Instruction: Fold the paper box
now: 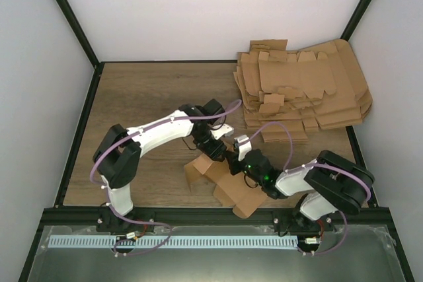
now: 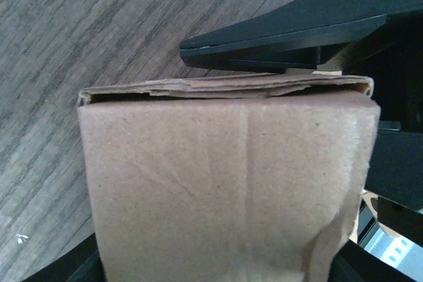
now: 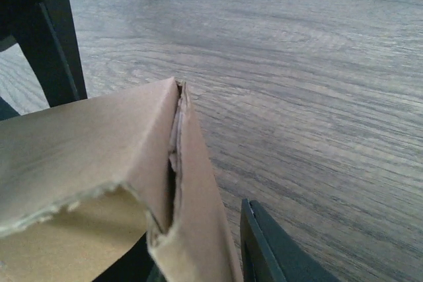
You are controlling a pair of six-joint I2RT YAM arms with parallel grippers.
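your paper box (image 1: 228, 189), a plain brown die-cut cardboard sheet half raised into a box, sits on the brown wood-grain table (image 1: 145, 97) near its front edge, well apart from the pile of flat brown cardboard sheets (image 1: 304, 90) at the far right. both arms meet over its raised far end: the left gripper (image 1: 215, 150) comes in from the far left, the right gripper (image 1: 234, 159) from the near right, and the two almost touch. from the left wrist, a broad creased panel fills the gap between the dark fingers (image 2: 386, 255), which flank it on both sides, so i judge the left jaws clamped across the box. its doubled top edge runs left to right across that view. from the right wrist, a folded ridge of cardboard points away between the jaws, with one finger (image 3: 264, 249) just beside it. the other is partly hidden under the board, so you cannot tell whether the right jaws are pinching. the sheet's long axis runs diagonally, from far left to near right, and its flat unfolded flaps trail toward the right arm's base. the right arm is nearer to them, so the next fold likely falls to it while the left holds the body.
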